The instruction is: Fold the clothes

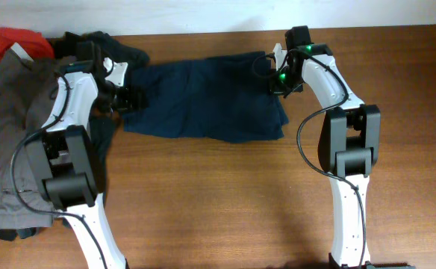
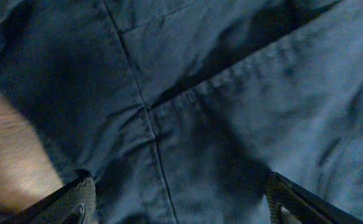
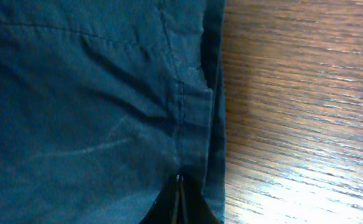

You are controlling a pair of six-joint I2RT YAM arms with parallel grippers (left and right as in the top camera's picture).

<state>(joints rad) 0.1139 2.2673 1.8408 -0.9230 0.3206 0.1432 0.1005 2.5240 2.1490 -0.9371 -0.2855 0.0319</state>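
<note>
— Spreading or folding: which step would you call this?

— Early in the fold, I'd judge. The shorts [image 1: 203,101] lie mostly flat on the table [image 1: 225,209], toward the top of the overhead view and between the two arms. One leg is already laid over the other.

— And the hands?

— The left gripper [image 2: 180,204] hangs low over the left end of the shorts. Its fingers [image 2: 76,198] are spread wide and hold nothing, and a seam runs up between them. The right gripper [image 3: 180,199] has its fingers pressed together right at the hem on the right end, beside bare table. Whether a bit of cloth sits between them, I cannot tell.

— So what does the next move call for?

— The left must come down and close on its edge, taking the full thickness of the cloth, not one layer. Then both ends want lifting together and carrying over evenly, or the limp cloth will bunch.

— The rest?

— The grey trousers [image 1: 9,127], red piece [image 1: 20,39] and black garment [image 1: 128,51] lie heaped at the left, unfolded.
</note>
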